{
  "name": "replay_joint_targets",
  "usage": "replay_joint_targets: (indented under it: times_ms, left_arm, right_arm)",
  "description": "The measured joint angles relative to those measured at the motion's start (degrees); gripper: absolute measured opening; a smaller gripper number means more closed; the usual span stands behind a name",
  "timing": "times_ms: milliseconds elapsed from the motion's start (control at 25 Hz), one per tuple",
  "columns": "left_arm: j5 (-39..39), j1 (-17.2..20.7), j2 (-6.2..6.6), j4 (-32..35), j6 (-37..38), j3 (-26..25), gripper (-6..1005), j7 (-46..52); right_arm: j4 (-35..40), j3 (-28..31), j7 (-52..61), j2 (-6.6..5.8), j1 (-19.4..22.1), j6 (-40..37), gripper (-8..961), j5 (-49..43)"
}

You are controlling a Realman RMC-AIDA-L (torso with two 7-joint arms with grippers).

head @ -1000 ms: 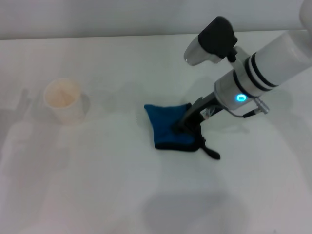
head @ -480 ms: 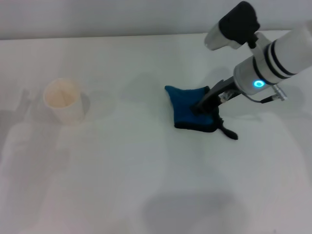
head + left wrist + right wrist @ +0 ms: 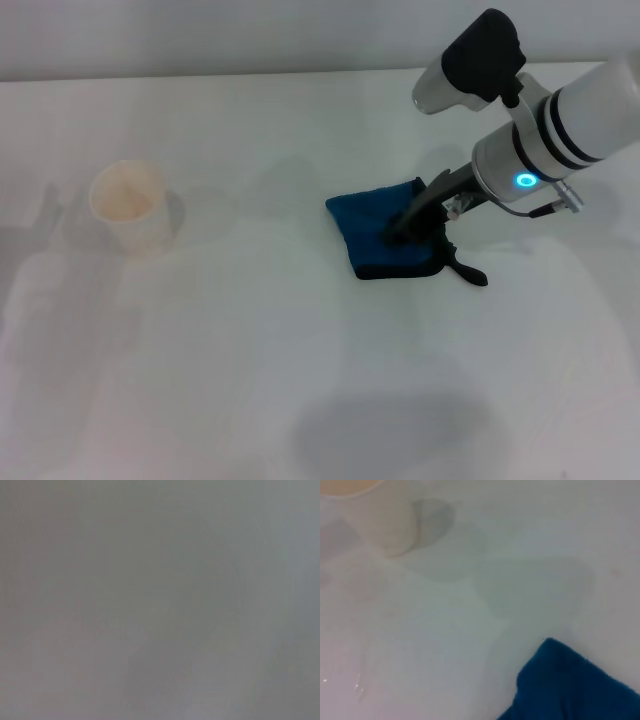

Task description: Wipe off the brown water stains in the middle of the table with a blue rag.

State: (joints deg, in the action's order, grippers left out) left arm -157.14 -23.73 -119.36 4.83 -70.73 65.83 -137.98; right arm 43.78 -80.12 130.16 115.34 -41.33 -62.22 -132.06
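Now right hand (image 3: 408,228) down on the blue rag (image 3: 375,232), grip unclear, on the table (image 3: 250,380).

The blue rag (image 3: 378,232) lies flat on the white bench (image 3: 300,380), a little right of the middle. It is a folded, nearly square cloth with black edging, and a short black loop tail (image 3: 466,272) sticks out at its right corner. Brown stains are not clearly visible.
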Motion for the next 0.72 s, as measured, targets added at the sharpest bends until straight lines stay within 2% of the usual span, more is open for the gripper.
replay_joint_targets:
  times_ms: [160,280,440,600,720]
  left_arm:
    - [0.00,0.03,0.00,0.00,-0.03,0.06,869,0.00]
    - [0.00,0.13,0.00,0.00,-0.18,0.09,869,0.00]
    - [0.00,0.32,0.00,-0.03,-0.58,0.09,869,0.00]
    - [-0.01,0.48,0.00,-0.18,-0.65,0.09,869,0.00]
    - [0.00,0.50,0.00,-0.17,-0.65,0.09,869,0.00]
  right_arm:
    - [3.72,0.32,0.00,0.18,2.77,1.61,213,1.65]
    - [7.08,1.27,-0.01,0.06,5.48,3.04,317,4.62]
    - [9.76,6.50,-0.70,0.08,9.43,6.24,471,12.18]
    - [8.79,12.40,-7.82,0.07,13.78,8.62,669,30.18]
    - [4.51,16.99,-17.16,0.07,16.70,7.82,746,48.18]
